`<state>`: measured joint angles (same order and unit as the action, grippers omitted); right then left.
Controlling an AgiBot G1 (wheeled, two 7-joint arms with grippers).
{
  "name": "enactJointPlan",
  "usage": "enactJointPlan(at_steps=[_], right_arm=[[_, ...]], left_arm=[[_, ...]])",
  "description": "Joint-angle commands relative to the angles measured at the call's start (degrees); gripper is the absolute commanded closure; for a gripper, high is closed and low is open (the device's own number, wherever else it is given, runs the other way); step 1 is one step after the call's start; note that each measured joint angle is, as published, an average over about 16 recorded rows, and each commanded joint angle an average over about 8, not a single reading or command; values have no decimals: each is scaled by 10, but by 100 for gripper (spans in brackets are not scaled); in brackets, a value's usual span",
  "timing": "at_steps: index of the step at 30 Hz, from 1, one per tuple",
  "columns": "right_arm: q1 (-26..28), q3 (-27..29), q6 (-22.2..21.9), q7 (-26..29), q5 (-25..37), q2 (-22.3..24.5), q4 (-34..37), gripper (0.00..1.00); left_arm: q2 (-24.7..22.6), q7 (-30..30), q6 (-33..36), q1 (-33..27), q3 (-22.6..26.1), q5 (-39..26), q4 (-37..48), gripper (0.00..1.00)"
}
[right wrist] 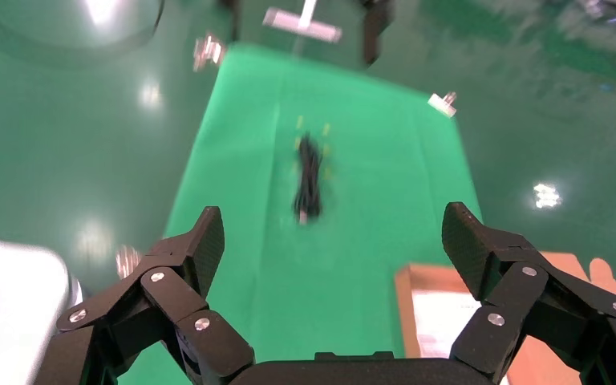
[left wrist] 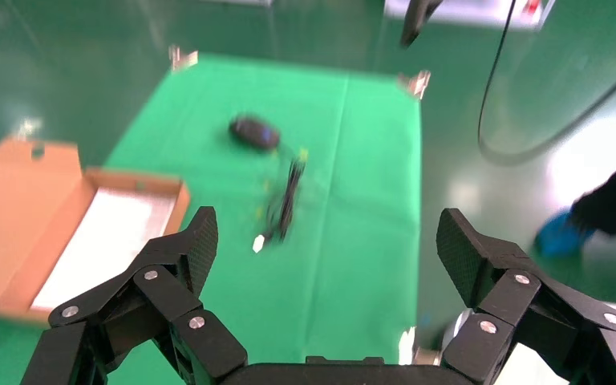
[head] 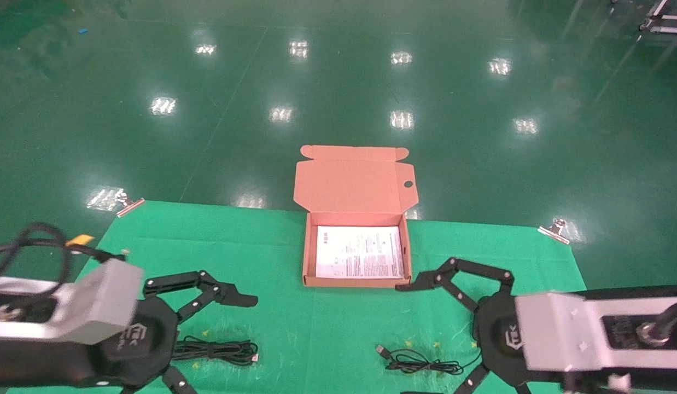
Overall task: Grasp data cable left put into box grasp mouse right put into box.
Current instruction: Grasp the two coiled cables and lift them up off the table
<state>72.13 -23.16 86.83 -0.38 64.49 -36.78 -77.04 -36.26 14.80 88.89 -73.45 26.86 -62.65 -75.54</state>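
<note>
Nearest the robot, the left gripper (head: 207, 334) hovers over the near left part of the green cloth (head: 327, 334), its fingers spread wide with nothing between them. Just under it lies the data cable (head: 215, 351), a long black bundle with its plug end pointing toward the cloth's middle. On the other side the right gripper (head: 437, 334) hangs likewise with fingers wide apart and empty, one fingertip reaching close to the box's near right corner. Below it a thin black cord (head: 420, 362) lies loosely looped on the cloth; the mouse (left wrist: 254, 132) shows only in the left wrist view, just beyond that cord. Between the two grippers a bare strip of cloth runs up to the box (head: 307, 257), which sits at the far middle of the cloth, lid (head: 352, 183) folded back, a white printed sheet (head: 359, 259) on its floor. Metal clips (head: 554, 230) hold the cloth's far corners; beyond lies glossy green floor (head: 338, 82).
</note>
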Motion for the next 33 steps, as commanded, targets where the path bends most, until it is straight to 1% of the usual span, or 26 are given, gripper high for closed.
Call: enactJointPlan(at_steps=[1,10,16,19,22,26,30,33], right_arm=[[18,-11,8,-17,28,-8,0,0],[66,-89,14,-117,167,-40,-6,0],[82,-140,-1,-169,257,-68,-7,0],[82,-162,-14,-185,304,-82,-7,0],[77,-182,-32,-191,352,-97,-7,0],[63,-203,-57,-185,409,-114,-6,0],[48,-217,-79,-163,453,-130,-3,0],[39,-225,-91,-136,479,-143,-1,0]], left_arm=[[-3,8,2,-20,14,-34,-4,0],[-41,31,7,-100,119,-178,-4,0],[-73,30,-5,-128,175,-277,-4,0],[-90,33,-15,-133,199,-329,-5,0],[-107,37,-27,-135,221,-381,-6,0],[-127,45,-43,-132,244,-442,-7,0],[-142,56,-59,-125,261,-491,-2,0],[-152,65,-72,-117,270,-515,9,0]])
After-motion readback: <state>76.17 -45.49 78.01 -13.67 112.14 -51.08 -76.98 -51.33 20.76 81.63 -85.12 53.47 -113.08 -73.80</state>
